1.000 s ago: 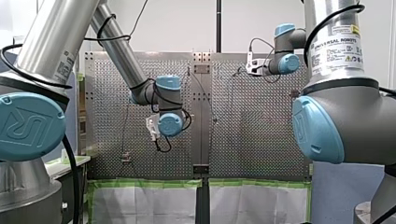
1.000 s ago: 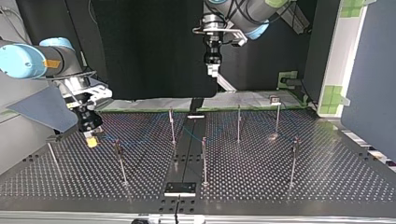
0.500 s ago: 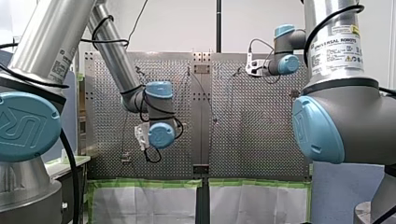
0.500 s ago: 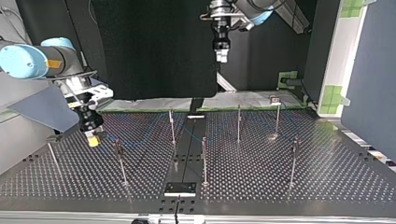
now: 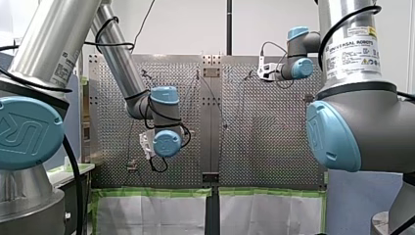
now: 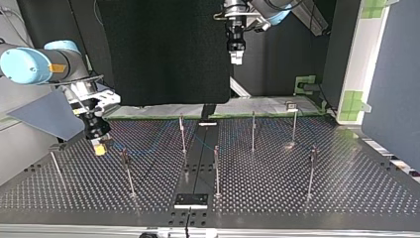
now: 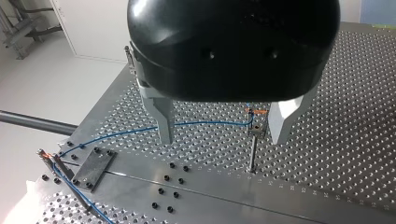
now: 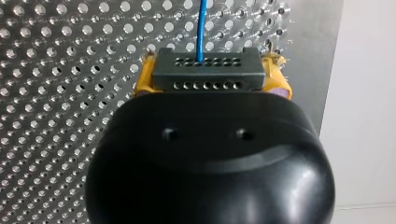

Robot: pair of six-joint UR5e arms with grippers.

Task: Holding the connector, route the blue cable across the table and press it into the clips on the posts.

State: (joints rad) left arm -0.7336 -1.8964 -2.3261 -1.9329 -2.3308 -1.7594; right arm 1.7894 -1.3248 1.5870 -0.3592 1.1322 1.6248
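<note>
a: how's the light over the table?
b: in the front view it's bright and even, with a white wall glowing past the table's far edge.
a: and the top view?
b: dim. a black curtain behind the table swallows the light. the table is dark, with one hot glint at the foot of a post.
a: the wrist views?
b: the left one shows the table pale and shiny, washed out at one corner. the right shows it speckled with bright reflections.

A robotics lab is suggested by the perforated metal table, its thin posts and a black backdrop behind.
</note>
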